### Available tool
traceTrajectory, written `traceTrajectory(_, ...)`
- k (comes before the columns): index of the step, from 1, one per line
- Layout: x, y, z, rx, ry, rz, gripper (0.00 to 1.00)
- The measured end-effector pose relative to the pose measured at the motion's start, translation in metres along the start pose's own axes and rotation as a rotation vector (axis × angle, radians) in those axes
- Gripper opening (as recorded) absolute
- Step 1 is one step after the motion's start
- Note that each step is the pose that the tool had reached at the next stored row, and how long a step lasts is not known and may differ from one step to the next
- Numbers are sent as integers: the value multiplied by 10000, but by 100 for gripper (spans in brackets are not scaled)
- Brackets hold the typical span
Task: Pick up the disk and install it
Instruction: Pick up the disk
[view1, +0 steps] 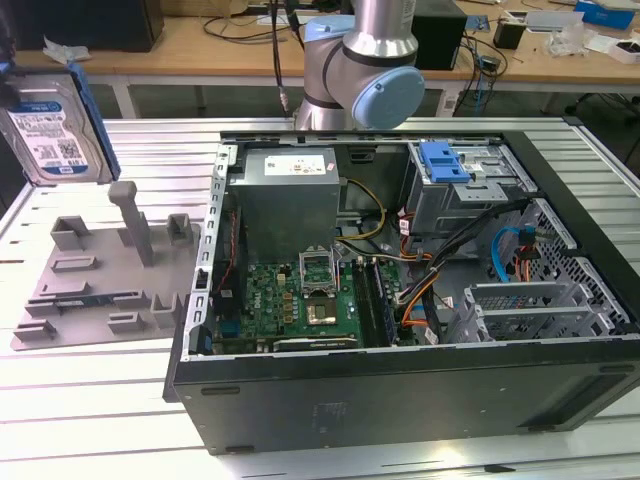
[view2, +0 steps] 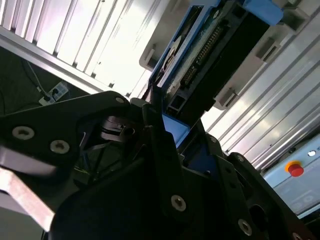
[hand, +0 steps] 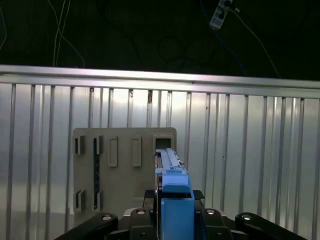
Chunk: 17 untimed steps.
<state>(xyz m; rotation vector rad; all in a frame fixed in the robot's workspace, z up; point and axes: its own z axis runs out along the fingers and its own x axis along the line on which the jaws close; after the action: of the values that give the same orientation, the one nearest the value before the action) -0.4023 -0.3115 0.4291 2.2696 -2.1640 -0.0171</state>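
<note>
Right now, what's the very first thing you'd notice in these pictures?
The big open computer case in the middle of the exterior view grabs the eye, with its green board and tangle of wires on show. At that view's far left the disk hangs in the air above a grey tray. In the first wrist view the claw is clamped on the disk's blue frame.

Your disk (view1: 52, 128) is sliced by the exterior view's left edge, so its far side is lost. The print on its label (view1: 45, 142) is too small to tell. In the second wrist view the gripper (view2: 167, 122) body hides the disk's lower end. In the first wrist view the disk stands edge-on, covering part of the grey tray (hand: 115, 170) behind it.
</note>
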Motion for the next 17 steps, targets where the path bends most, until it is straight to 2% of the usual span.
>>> traceTrajectory(1,0,-4,-74,1,0,0,37)
traceTrajectory(3,0,-9,-149,-1,0,-1,37)
traceTrajectory(6,0,-28,-341,0,0,-1,37)
traceTrajectory(9,0,-41,-465,-1,1,0,37)
traceTrajectory(14,1,-65,-609,0,1,0,37)
traceTrajectory(17,3,-69,-618,2,0,1,37)
